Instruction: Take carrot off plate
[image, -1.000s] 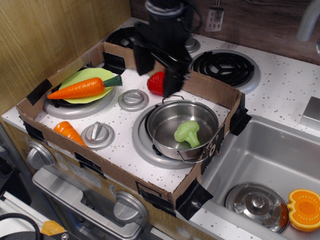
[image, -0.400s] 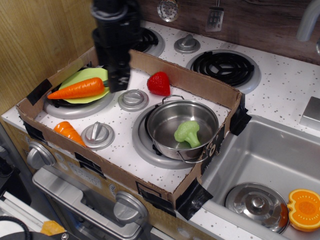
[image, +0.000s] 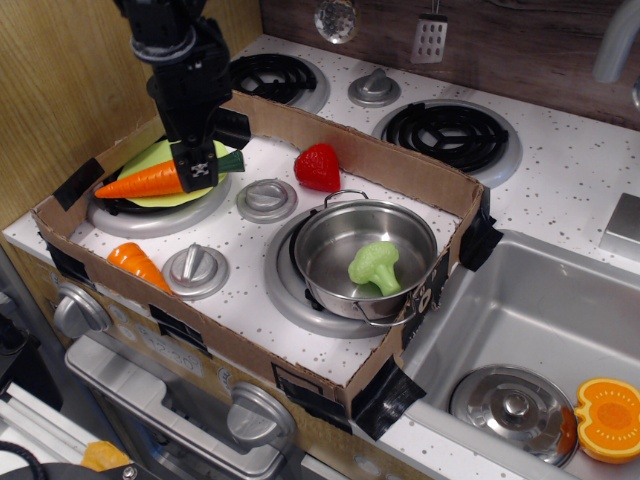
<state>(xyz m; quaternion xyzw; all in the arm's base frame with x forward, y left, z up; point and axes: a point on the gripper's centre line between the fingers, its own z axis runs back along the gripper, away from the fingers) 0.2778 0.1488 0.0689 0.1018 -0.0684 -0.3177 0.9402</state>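
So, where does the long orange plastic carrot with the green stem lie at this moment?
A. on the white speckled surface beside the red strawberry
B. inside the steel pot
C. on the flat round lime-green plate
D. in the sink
C: the long orange plastic carrot with the green stem lies across the flat round lime-green plate, with the black fingers of the gripper right over its thick end; only green broccoli sits in the steel pot.

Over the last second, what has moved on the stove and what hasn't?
The gripper swung left, from above the strawberry and pot to over the carrot, covering its thick end near the stem. Whether it has hold of it can't be told. The carrot lies as before on the plate; strawberry, pot, broccoli and short carrot piece are unchanged.
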